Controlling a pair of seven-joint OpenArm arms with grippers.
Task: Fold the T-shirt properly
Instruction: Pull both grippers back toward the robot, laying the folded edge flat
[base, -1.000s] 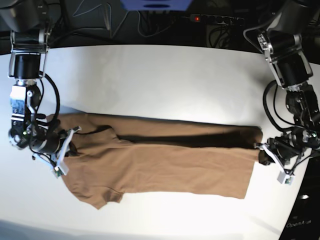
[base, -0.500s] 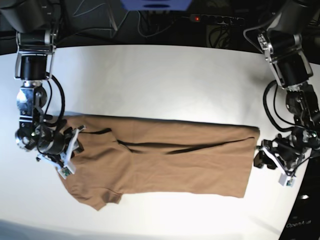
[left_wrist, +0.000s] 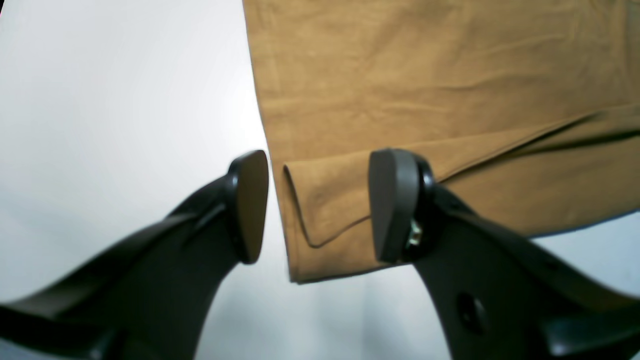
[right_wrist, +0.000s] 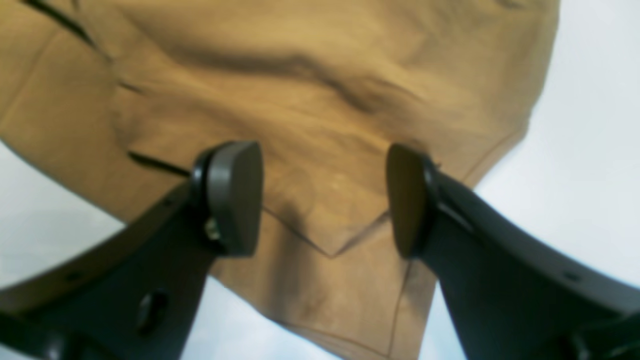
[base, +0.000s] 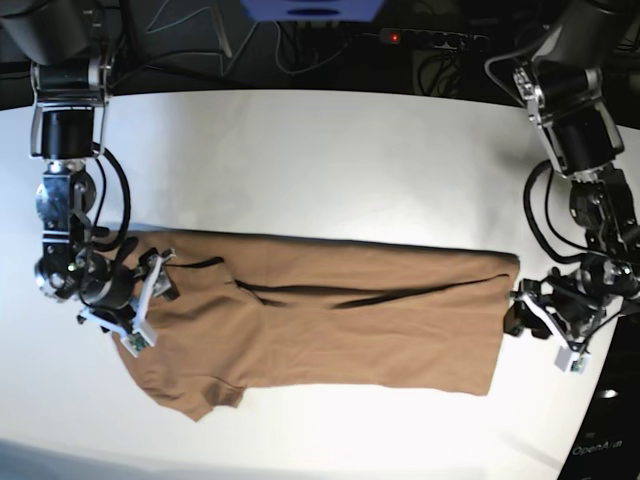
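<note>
**Both Grips Off, Long Fold Lying Flat**

With the T-shirt (base: 330, 320) stretched lengthwise across the white tabletop (base: 320, 160), one long side folded over onto the body, both arms sat at opposite ends of the cloth with nothing held. The left gripper (left_wrist: 318, 205) had its jaws parted to a middling gap, straddling the hem-end corner. One pad stood over bare tabletop just off the edge, the other above the folded layer. The right gripper (right_wrist: 325, 200) stood wider, its jaws spread above the shoulder end, where a pointed fold of fabric showed between them. No cloth was pinched on either side.

And here was the danger. The folded flap looked loose, with a dark seam line wandering along the middle in the base view, so it seemed ready to slide. If either arm pulled away low, a pad could catch the top layer and peel it open. The left jaws sat right at the double edge, so a drag sideways would likely skew that corner. At the right gripper's end the cloth looked rumpled and bunched, and the sleeve (base: 195, 395) poked out below, unfolded. A careless re-grasp there might take only one layer and twist the whole thing. The next fold probably needed both layers caught cleanly.
</note>
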